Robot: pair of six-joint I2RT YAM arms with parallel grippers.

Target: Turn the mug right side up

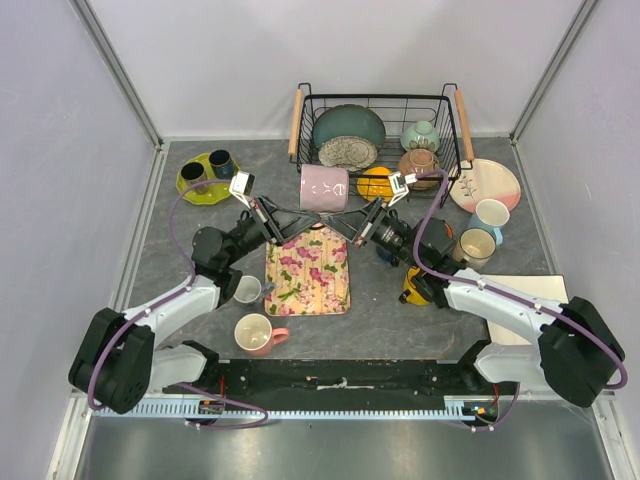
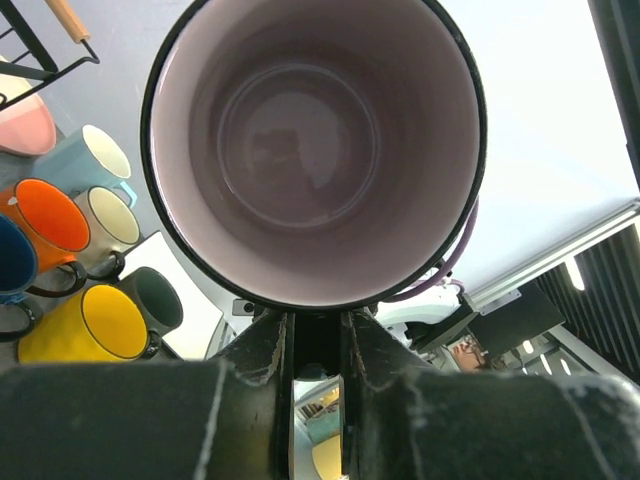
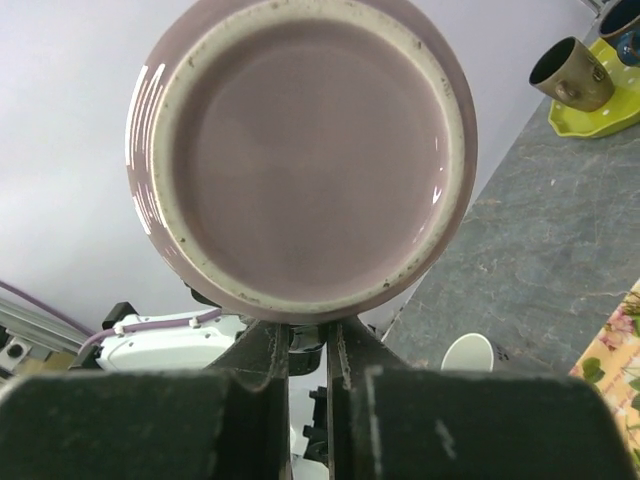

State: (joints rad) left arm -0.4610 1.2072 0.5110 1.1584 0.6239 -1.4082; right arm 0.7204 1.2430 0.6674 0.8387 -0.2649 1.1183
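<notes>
Two arms meet under the mug (image 1: 324, 187), which I see sideways above the floral mat (image 1: 308, 275). The left pincer (image 2: 316, 345) pinches its handle. Whether the right pincer (image 3: 308, 345) grips below the base, I cannot tell.

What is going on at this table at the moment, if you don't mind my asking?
Both arms reach in over the floral mat, with a lilac mug raised between them. The mug lies on its side in the air: its open mouth faces the left hand and its base faces the right hand. Both hands' fingertips sit close by its wall, but I cannot tell which one actually bears it. It is not yet upright.
</notes>
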